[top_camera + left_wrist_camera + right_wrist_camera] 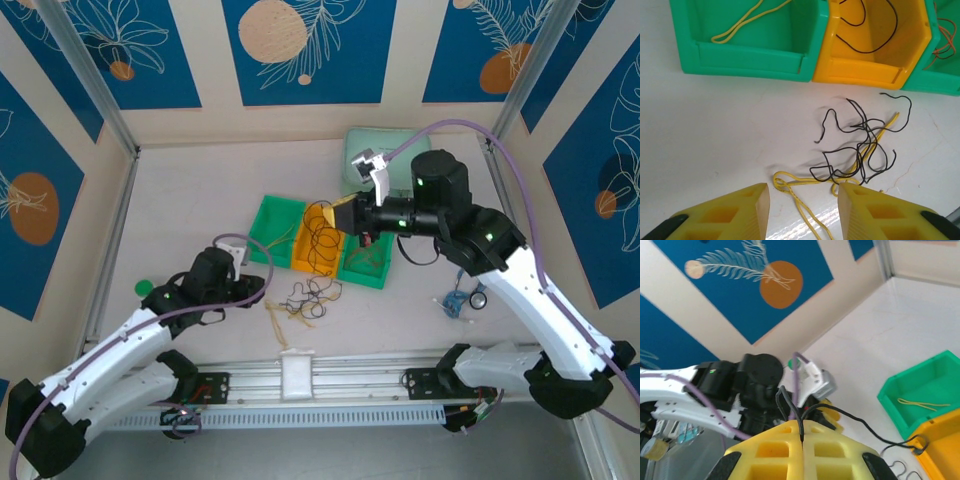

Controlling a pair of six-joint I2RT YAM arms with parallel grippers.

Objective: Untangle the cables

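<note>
Hovering left gripper [802, 195], jaws parted, empty, nearer arm. Tangle [860, 147] sits at 1 o'clock; its yellow cable [879, 137] runs 7-to-1. Right gripper [802, 434] clenched on black cable [865, 428].

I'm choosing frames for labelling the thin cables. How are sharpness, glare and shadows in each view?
Left wrist: the tangle of black and yellow cables is crisp, with a glossy sheen on the table between the left fingers. Right wrist: strongly tilted, with the right fingers shut on a black cable that reads clearly. Top external: even light, faint shadows, and the tangle is tiny and hard to resolve.
</note>
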